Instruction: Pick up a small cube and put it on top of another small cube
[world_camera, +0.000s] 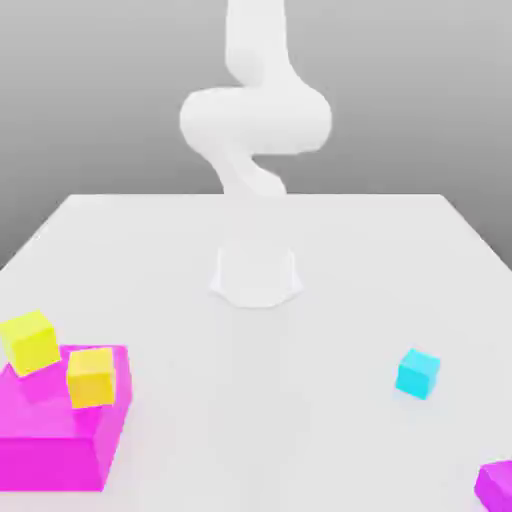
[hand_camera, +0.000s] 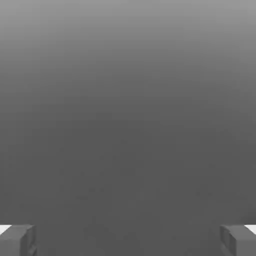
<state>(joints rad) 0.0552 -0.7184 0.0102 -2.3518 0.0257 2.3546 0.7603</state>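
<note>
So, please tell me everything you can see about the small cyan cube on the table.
The small cyan cube is a plain, bright, evenly coloured block with sharp edges and a matte look, with no markings. It rests flat on the white table, turned slightly so one corner faces the camera. It stands alone toward the exterior view's right, far from the big magenta block and its two yellow cubes. Nothing touches it but the table.

The small cube is bright cyan, plain. Two cubes are yellow, on a big magenta block. Another magenta piece sits near right. The table and arm are white; the gripper fingertips are grey.
</note>
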